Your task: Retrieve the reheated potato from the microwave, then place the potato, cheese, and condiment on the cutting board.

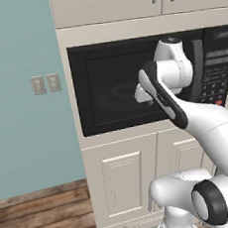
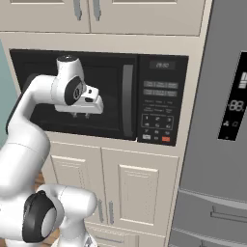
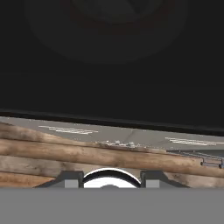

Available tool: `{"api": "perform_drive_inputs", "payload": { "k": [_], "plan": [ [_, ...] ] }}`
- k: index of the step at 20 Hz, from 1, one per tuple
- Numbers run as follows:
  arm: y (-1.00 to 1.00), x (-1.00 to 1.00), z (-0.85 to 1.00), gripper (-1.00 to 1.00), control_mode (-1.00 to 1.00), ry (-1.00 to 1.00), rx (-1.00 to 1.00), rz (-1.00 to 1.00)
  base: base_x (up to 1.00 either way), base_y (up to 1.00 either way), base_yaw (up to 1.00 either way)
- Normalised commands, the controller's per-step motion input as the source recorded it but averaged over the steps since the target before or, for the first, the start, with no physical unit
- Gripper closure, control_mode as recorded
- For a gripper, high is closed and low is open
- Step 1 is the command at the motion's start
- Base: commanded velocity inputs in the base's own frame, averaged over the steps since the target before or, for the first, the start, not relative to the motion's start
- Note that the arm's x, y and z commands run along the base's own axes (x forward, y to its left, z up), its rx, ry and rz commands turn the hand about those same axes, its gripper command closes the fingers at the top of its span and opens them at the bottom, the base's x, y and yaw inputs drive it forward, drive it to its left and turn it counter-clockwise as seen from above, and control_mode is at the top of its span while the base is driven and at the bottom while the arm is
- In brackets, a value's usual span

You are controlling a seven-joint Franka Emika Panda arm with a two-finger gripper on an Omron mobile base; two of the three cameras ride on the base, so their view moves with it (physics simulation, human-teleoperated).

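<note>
- The claw [image 2: 81, 115] hangs in front of the microwave [image 1: 113, 86] door glass, pointing down, nothing between its short fingers; the gap between them looks wide, so the claw is open
- In the hand view the two dark fingertips [image 3: 70, 179] peep up at the bottom edge with no object between them; beyond them lie the black door and, further down, the plank floor [image 3: 87, 153]
- The door looks closed, its curved black handle [image 2: 127, 99] upright to the right of the claw and apart from it; the keypad [image 2: 159, 108] sits further right
- The potato should be inside the microwave, hidden behind the dark glass; a faint round shape shows through it, too dim to name
- Judging by this, the task has hardly begun: door to open, potato to fetch, then all three items to go on the board
- Glass is glossy black and flat; the cabinets [image 2: 130, 188] are matte cream with raised panels; the fridge [image 2: 222, 120] at far right is smooth grey metal
</note>
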Motion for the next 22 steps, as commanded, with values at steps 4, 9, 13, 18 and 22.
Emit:
{"api": "perform_drive_inputs", "payload": {
  "k": [4,9,13,18,22],
  "plan": [
    [-0.05,-0.09,0.00,-1.00,-1.00,-0.07,0.01,0.00,0.00,0.00,0.00],
    [-0.25,-0.35,-0.04,-1.00,-1.00,-0.29,0.03,-0.02,0.00,0.00,0.00],
    [-0.49,-0.25,0.00,-1.00,-1.00,-0.31,0.01,-0.11,0.00,0.00,0.00],
    [-0.58,-0.02,0.09,-1.00,-1.00,-0.02,0.00,-0.09,0.00,0.00,0.00],
    [-0.63,0.00,0.18,-1.00,-1.00,0.09,0.00,-0.08,0.00,0.00,0.00]
  ]
}}
